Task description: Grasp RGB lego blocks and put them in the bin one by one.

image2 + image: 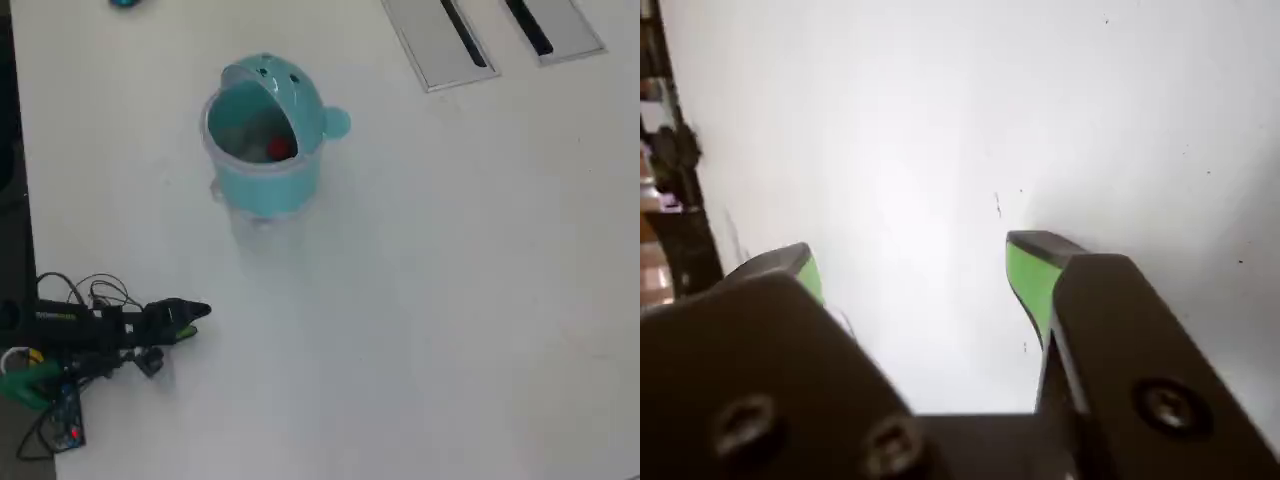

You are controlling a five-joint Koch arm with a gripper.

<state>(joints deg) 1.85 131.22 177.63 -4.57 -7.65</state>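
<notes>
Black tool with green-padded tips spread apart, empty, over bare white counter. Tiny red plastic block far ahead inside teal cylindrical lidded bin. Likely light, rigid, slippery; pinch flat sides.

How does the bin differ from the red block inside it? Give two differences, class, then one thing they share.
The bin is teal, while the red block is red. The bin is a large, open-lidded cylinder standing on the table; the red block is tiny and lies inside it. Both sit well away from the pincer.
</notes>
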